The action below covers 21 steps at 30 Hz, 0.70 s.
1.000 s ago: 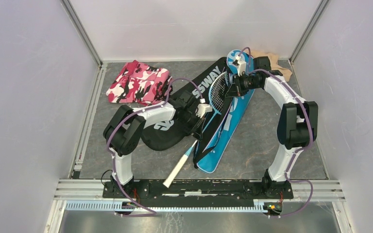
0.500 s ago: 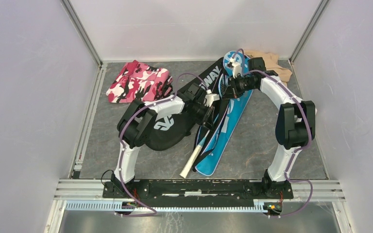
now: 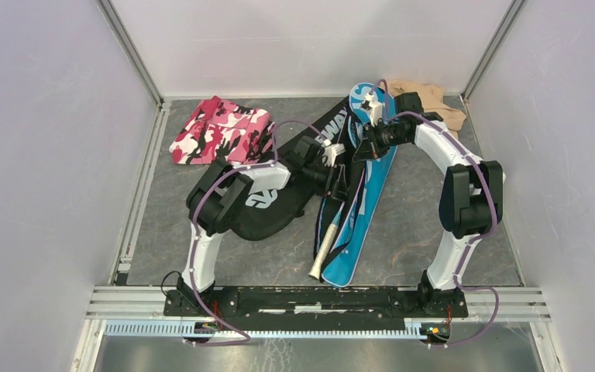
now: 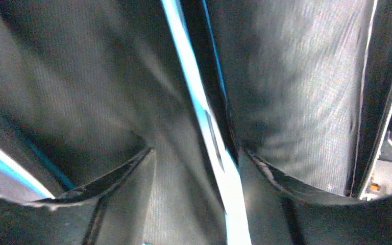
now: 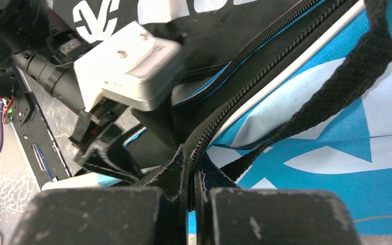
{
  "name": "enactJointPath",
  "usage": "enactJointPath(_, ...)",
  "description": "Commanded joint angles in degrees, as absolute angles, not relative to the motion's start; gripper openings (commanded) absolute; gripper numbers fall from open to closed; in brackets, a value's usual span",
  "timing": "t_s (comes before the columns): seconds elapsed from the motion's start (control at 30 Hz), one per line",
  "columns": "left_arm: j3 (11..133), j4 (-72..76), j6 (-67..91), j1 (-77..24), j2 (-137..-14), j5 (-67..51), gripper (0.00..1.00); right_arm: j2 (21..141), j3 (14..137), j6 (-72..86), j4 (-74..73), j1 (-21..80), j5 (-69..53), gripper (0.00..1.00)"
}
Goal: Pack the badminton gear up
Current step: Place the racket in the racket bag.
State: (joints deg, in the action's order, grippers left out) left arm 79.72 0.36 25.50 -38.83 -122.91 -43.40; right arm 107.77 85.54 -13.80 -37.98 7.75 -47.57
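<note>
While the right tool (image 5: pixel 190 171) pinches the blue cover (image 5: pixel 337 127), the spread left tool (image 4: pixel 195 158) straddles the racket (image 4: pixel 193 102).

My left end effector (image 3: pixel 338 184) now sits higher and further right in the frame than a second ago. Its jaws, nearly closed before, stand apart around the racket (image 3: pixel 328 240) shaft. The racket lies deeper in the blue cover (image 3: pixel 347 262), and its white grip, which pointed lower left, now runs along the cover.
</note>
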Motion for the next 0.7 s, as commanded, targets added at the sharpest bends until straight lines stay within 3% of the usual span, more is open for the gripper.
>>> enactJointPath(0.0, 70.98, 6.53, 23.46, -38.89, -112.52, -44.32, 0.73, 106.28, 89.10, -15.25, -37.54, 6.96, -51.22, 0.00)
enactJointPath(0.13, 64.49, 4.19, 19.86, -39.77, -108.45, -45.71, 0.81, 106.48, 89.38, -15.82, -38.25, 6.82, -51.09, 0.00)
enactJointPath(0.4, 58.03, 2.96, 17.58, -42.71, -106.17, -47.56, 0.80, 106.60, 89.81, -15.58, -38.80, 6.57, -50.10, 0.00)
enactJointPath(0.53, 56.58, 4.07, 18.66, -43.64, -107.64, -48.16, 0.72, 106.27, 90.00, -15.64, -39.15, 6.52, -49.75, 0.00)
enactJointPath(0.67, 56.65, 5.91, 20.47, -44.66, -108.22, -49.07, 0.56, 106.06, 89.68, -16.15, -39.72, 6.55, -49.86, 0.00)
